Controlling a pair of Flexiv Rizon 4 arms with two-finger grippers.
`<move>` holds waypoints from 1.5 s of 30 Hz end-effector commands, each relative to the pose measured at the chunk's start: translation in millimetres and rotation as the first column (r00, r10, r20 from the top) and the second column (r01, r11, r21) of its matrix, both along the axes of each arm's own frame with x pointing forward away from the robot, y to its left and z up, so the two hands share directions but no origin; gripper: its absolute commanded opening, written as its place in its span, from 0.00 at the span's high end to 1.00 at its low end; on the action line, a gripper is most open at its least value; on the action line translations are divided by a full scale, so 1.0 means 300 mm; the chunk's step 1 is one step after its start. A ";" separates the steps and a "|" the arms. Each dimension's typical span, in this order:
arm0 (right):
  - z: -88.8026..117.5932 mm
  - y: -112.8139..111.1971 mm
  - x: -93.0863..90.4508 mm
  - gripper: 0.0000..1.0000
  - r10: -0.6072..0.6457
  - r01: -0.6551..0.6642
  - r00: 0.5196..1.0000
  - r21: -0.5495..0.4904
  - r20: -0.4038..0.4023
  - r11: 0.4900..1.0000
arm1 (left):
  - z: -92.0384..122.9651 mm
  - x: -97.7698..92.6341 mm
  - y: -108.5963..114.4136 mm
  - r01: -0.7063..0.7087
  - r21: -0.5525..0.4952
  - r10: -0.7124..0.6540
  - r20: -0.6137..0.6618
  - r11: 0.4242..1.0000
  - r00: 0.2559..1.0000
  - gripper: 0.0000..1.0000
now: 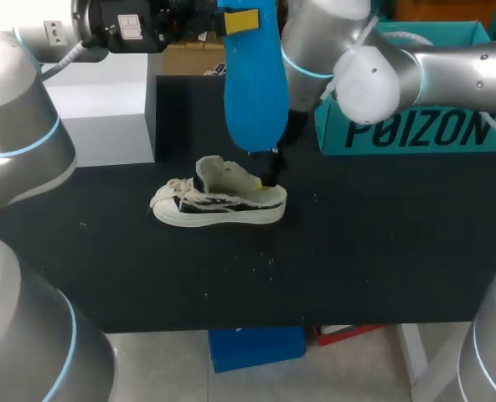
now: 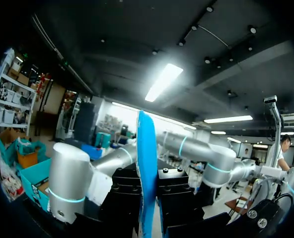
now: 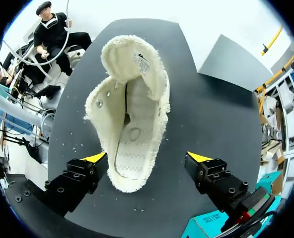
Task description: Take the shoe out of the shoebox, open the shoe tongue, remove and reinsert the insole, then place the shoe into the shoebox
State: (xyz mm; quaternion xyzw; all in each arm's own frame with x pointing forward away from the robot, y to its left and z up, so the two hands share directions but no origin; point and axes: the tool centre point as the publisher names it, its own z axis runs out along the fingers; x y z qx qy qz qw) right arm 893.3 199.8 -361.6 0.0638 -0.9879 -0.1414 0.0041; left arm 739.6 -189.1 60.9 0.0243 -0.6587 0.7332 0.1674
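Observation:
A cream canvas shoe (image 1: 219, 199) with a dark stripe stands upright on the black table mat (image 1: 357, 251), its tongue (image 3: 132, 59) folded back and its inside bare. The blue insole (image 1: 253, 84) hangs high above it, toe end down, with my left gripper (image 1: 241, 18) shut on its upper end. In the left wrist view the insole (image 2: 147, 168) stands edge-on between the black fingers. My right gripper (image 3: 149, 158) hovers open over the shoe's (image 3: 132, 114) heel, one yellow tip on each side, not touching. In the head view my right gripper (image 1: 270, 170) sits just behind the heel.
The teal shoebox (image 1: 415, 126) stands at the back right, behind my right arm. A white block (image 1: 105, 109) sits at the back left. Small crumbs lie on the mat in front of the shoe.

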 end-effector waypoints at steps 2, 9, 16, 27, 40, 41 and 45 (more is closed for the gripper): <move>-0.011 0.054 0.006 0.00 -0.001 0.010 1.000 -0.301 0.030 0.953 | -0.003 -0.002 -0.006 -0.005 -0.003 0.005 0.001 1.000 1.000 1.00; -0.023 0.105 0.006 0.00 -0.005 0.012 1.000 -0.345 0.020 0.938 | -0.003 -0.002 -0.006 -0.005 -0.003 0.005 0.001 1.000 1.000 1.00; -0.053 0.139 0.010 0.00 -0.019 0.019 1.000 -0.337 0.004 0.941 | -0.003 -0.002 -0.006 -0.005 -0.003 0.005 0.001 1.000 1.000 1.00; -0.110 0.174 0.021 0.00 -0.073 0.067 0.997 -0.246 -0.017 0.967 | -0.003 -0.002 -0.006 -0.005 -0.003 0.005 0.001 1.000 1.000 1.00; -0.153 0.168 0.006 1.00 -0.063 0.050 0.996 -0.204 -0.057 0.978 | -0.003 -0.002 -0.006 -0.005 -0.003 0.005 0.001 1.000 1.000 1.00; -0.153 0.168 0.006 1.00 -0.063 0.050 0.996 -0.204 -0.057 0.978 | -0.003 -0.002 -0.006 -0.005 -0.003 0.005 0.001 1.000 1.000 1.00; -0.153 0.168 0.006 1.00 -0.063 0.050 0.996 -0.204 -0.057 0.978 | -0.003 -0.002 -0.006 -0.005 -0.003 0.005 0.001 1.000 1.000 1.00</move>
